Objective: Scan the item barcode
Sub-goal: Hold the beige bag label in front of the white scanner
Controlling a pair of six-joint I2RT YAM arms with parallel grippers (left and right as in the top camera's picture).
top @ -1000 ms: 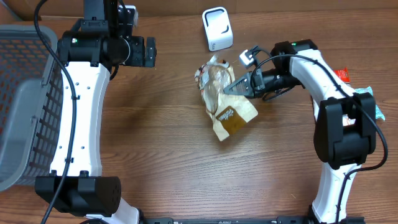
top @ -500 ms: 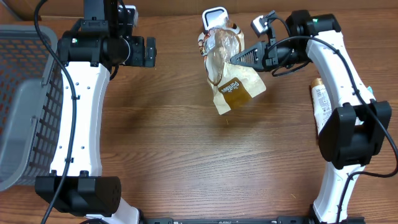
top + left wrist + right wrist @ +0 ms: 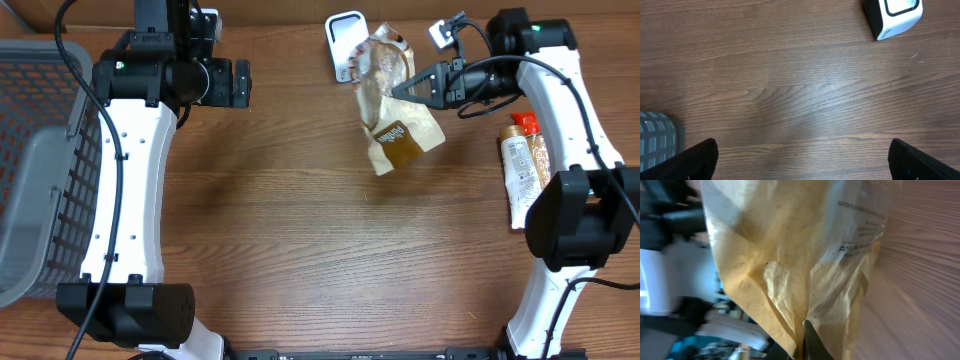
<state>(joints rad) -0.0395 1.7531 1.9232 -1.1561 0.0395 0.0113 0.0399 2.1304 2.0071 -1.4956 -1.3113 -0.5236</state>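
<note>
Up it goes: the crinkled tan-and-clear plastic snack bag (image 3: 392, 120), already held above the wooden surface (image 3: 300, 240) mid-table a second ago, now hangs from the right hand (image 3: 398, 90). It has been carried toward the far edge and over to the right. Half a second back it draped across the lower part of the white box-shaped scanner (image 3: 345, 42). Now it has slid off to the scanner's right side and overlaps only that edge in the overhead view. The right arm has swung outward with it, and that uncovers a white tube with a tan-brown cap (image 3: 517, 165) which the arm was hiding a second ago.
</note>
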